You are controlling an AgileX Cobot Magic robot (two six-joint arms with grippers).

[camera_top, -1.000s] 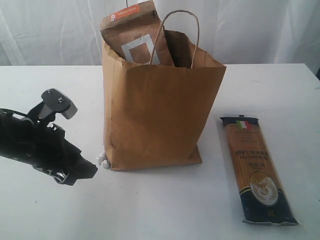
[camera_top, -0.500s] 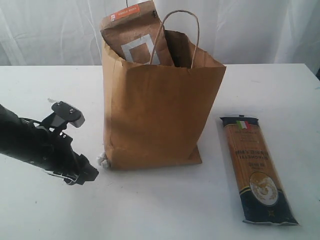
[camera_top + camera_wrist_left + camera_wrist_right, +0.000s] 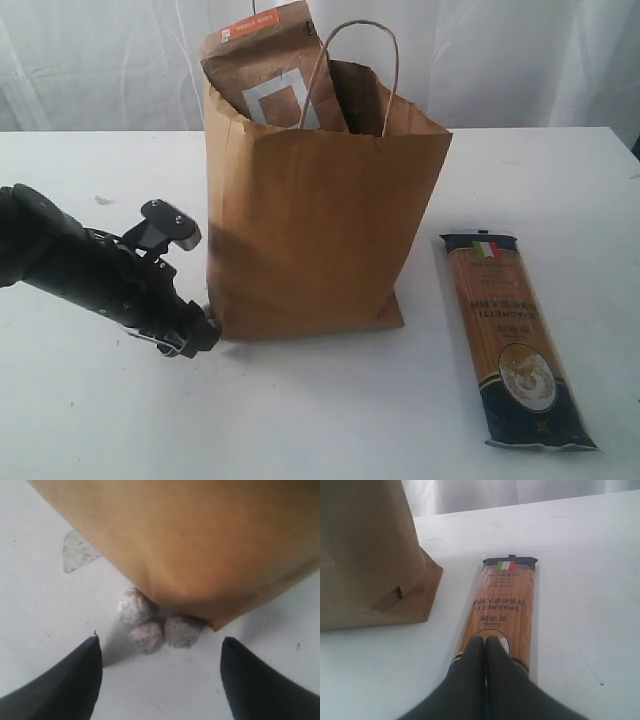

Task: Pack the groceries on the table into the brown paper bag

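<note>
Two groceries show in the exterior view. A tall brown paper bag (image 3: pixel 320 230) stands upright near the middle of the white desk (image 3: pixel 300 420). A brown pouch with orange label (image 3: pixel 268 70) pokes out of the bag's open top, beside one of the twisted loop handles. A long pasta pack (image 3: pixel 515 340) lies flat on the desk to the right of the bag, apart from it. The black left arm (image 3: pixel 70 265) reaches in low from the left, and the left tool (image 3: pixel 198 338) sits just beside the bag's lower left corner.

Seen from the left wrist, the left tool's two dark fingers (image 3: pixel 70 685) stand wide apart with nothing between them. Ahead of them, three small speckled grey-white lumps (image 3: pixel 146 636) rest on the desk against the bag's bottom corner. A pale patch (image 3: pixel 77 552) marks the desk nearby.

From the right wrist, the right tool (image 3: pixel 485 645) has its fingers pressed together, gripping nothing. It sits over one end of the pasta pack; it does not touch it. The bag stands near the pack's far end.
</note>
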